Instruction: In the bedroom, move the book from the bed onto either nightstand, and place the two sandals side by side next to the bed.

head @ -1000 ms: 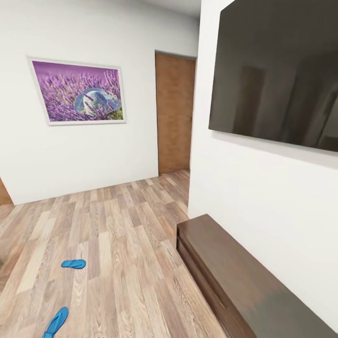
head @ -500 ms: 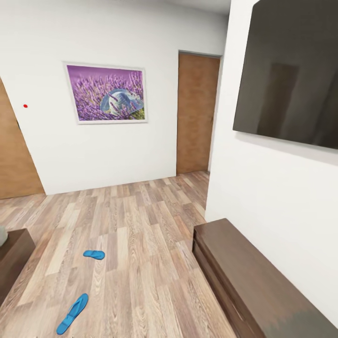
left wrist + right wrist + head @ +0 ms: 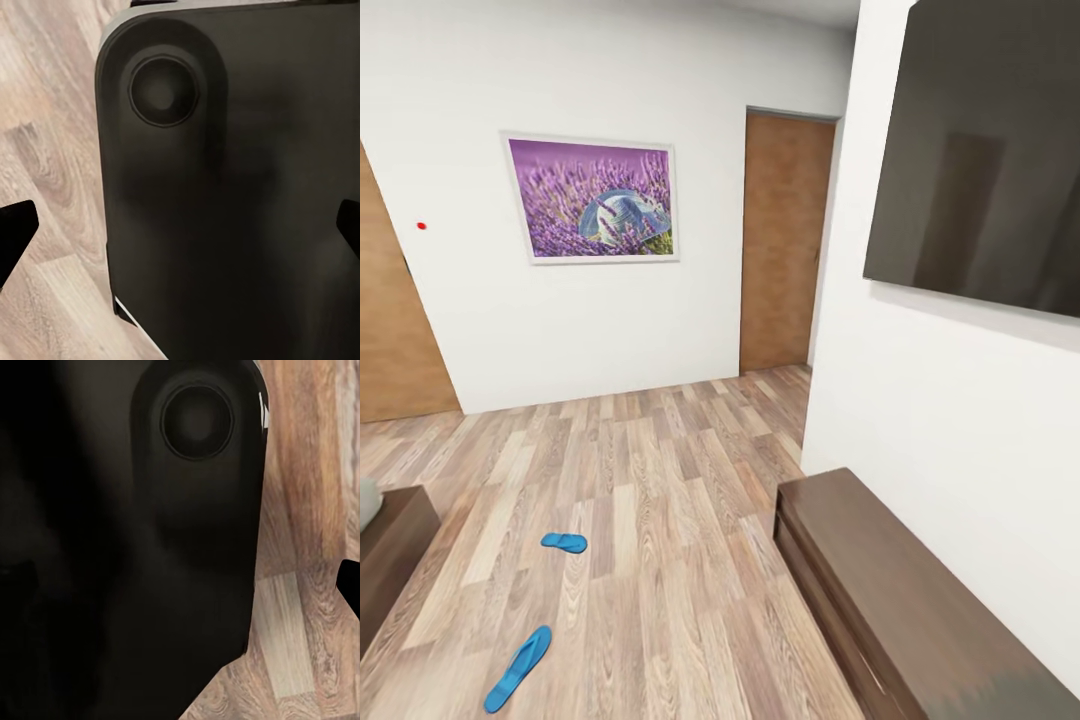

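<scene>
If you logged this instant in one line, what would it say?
phase: en route, nothing held | sandals: near, far, apart on floor | bed corner at left | left gripper open | right gripper: unclear

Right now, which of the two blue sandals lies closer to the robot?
The long, slanted sandal near the head view's lower edge; the other sandal lies farther off, nearly crosswise.

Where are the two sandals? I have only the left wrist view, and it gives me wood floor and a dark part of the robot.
Observer: In the head view both lie on the floor at the lower left; the near sandal is closest to us.
Operator: Are they side by side?
Observer: No. The far sandal lies apart from it, turned a different way.
Operator: What stands on the right?
Observer: A long low dark cabinet against the white wall.
</scene>
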Robot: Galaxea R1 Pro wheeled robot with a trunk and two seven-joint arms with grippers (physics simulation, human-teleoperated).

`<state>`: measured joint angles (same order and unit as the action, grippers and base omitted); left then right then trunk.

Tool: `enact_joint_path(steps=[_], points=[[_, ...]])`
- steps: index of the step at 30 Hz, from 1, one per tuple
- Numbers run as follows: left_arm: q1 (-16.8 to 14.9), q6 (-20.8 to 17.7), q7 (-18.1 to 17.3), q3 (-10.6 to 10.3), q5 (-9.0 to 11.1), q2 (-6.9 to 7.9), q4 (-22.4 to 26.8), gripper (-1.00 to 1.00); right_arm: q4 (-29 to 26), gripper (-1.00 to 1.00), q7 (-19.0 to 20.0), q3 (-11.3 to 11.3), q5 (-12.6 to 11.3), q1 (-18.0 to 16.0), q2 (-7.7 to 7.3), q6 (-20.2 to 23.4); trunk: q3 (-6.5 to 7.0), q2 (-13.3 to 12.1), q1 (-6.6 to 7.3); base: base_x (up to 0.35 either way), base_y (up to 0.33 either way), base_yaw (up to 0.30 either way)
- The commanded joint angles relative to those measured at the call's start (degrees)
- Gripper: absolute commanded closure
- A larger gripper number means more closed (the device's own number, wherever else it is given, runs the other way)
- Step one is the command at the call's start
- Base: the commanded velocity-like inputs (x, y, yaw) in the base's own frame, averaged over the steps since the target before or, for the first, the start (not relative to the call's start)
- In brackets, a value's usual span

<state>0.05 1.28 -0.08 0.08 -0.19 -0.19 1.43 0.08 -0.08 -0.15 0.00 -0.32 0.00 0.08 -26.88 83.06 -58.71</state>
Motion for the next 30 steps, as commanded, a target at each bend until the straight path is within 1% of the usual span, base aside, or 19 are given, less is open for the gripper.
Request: enact_joint_path(steps=[1, 15, 22, 30], points=[[0.0, 0.1, 0.0, 0.0, 0.0, 0.0, 0.0, -1.0, 0.0, -1.0, 0.0, 0.0, 0.0, 0.0, 0.0, 0.0, -0.05, 0.0, -0.01, 0.175, 0.0, 0.004], [0.0, 0.2, 0.0, 0.0, 0.0, 0.01, 0.2, -1.0, 0.0, -1.0, 0.0, 0.0, 0.0, 0.0, 0.0, 0.0, -0.05, 0.0, -0.01, 0.285, 0.0, 0.001], [0.0, 0.1, 0.0, 0.0, 0.0, -0.03, 1.4, -1.0, 0.0, -1.0, 0.0, 0.0, 0.0, 0.0, 0.0, 0.0, -0.05, 0.0, -0.01, 0.276, 0.0, 0.0], [0.0, 0.1, 0.0, 0.0, 0.0, -0.03, 1.7, -1.0, 0.0, -1.0, 0.0, 0.0, 0.0, 0.0, -0.01, 0.0, -0.05, 0.0, -0.01, 0.268, 0.0, 0.002]])
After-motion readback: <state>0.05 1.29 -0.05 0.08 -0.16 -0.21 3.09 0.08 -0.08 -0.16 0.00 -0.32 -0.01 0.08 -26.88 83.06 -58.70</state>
